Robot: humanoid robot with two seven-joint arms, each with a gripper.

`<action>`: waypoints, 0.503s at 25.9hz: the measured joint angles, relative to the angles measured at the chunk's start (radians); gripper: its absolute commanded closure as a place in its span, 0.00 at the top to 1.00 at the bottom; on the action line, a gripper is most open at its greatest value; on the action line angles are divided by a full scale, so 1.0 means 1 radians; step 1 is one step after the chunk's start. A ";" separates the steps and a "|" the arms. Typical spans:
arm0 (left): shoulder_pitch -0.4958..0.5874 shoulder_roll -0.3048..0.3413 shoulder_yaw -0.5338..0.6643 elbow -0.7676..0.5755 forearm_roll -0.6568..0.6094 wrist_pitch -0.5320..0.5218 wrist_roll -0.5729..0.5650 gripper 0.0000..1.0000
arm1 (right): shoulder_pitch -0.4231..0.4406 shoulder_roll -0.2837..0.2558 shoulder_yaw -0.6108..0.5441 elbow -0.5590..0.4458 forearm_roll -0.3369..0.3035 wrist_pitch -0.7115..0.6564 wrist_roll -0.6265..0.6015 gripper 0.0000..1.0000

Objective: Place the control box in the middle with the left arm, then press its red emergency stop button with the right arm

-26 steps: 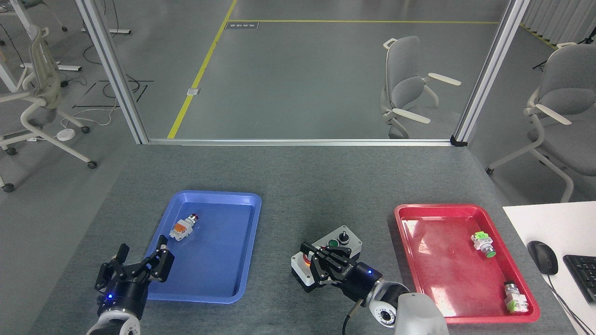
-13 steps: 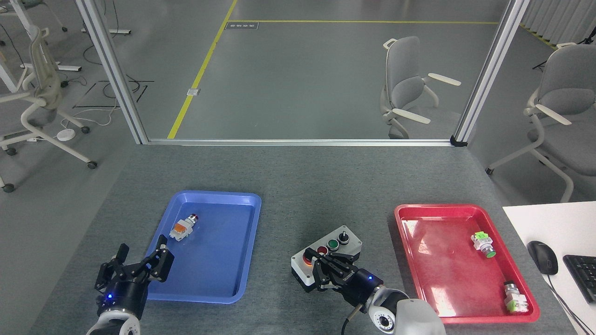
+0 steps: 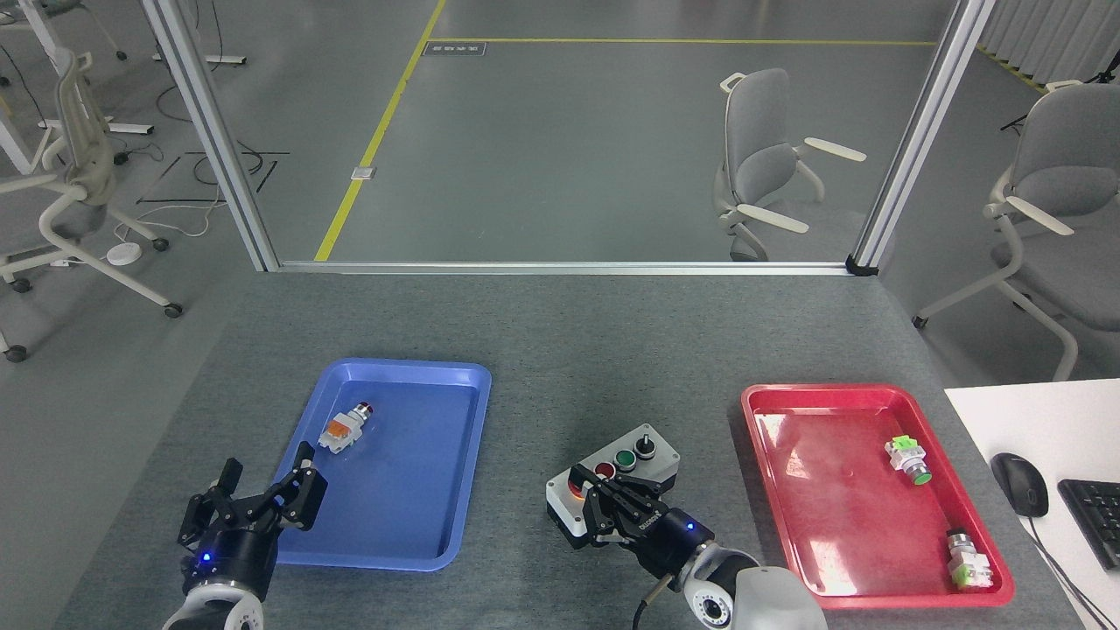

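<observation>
Two grippers: right gripper [image 3: 604,516], jaws together, covers the grey-topped oblong control box [image 3: 615,486]'s left end to press; left gripper [image 3: 262,499] idles, jaws apart.

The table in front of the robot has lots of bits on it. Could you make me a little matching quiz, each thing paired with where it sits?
Things:
1. control box
2. white-orange pushbutton
3. green-tipped pushbutton
4. computer mouse

Places:
A. in the red tray
B. on the white desk at the right
C. on the bare grey tabletop between the trays
D. in the blue tray

Pairs: 1-C, 2-D, 3-A, 4-B
</observation>
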 measured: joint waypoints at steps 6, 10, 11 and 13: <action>0.000 0.000 0.000 0.000 0.000 0.000 0.000 0.99 | -0.026 -0.005 -0.044 -0.077 -0.044 -0.018 0.068 0.39; 0.000 0.000 0.000 0.001 0.000 0.000 0.000 0.99 | -0.029 -0.015 -0.120 -0.159 -0.082 -0.033 0.058 0.96; 0.000 0.000 0.000 0.001 0.000 0.000 0.000 0.99 | -0.030 -0.020 -0.141 -0.172 -0.086 -0.033 0.057 0.97; 0.000 0.000 0.000 0.001 0.000 0.000 0.000 0.99 | -0.031 -0.033 -0.186 -0.196 -0.091 -0.033 0.057 0.97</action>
